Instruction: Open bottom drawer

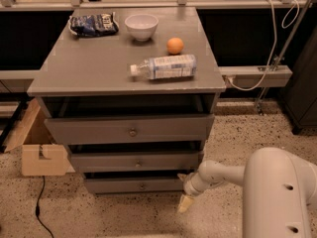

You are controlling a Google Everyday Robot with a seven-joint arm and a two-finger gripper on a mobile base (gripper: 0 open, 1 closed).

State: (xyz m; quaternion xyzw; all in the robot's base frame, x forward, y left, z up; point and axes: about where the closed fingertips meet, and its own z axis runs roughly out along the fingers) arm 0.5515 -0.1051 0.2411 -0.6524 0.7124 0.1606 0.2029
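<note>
The bottom drawer [133, 185] is the lowest, slimmest grey front of the three in the grey cabinet, with a small round metal knob [142, 186] at its centre. It stands slightly out from the cabinet. My gripper [185, 201] hangs at the end of the white arm [223, 175], low by the floor, just right of and below the drawer's right end. It points down toward the floor and touches nothing that I can see.
On the cabinet top [89, 68] lie a water bottle [163, 67], an orange [175, 45], a white bowl [141, 26] and a chip bag [93, 24]. A cardboard box [39, 152] sits on the floor at left. A cable [40, 212] runs across the floor.
</note>
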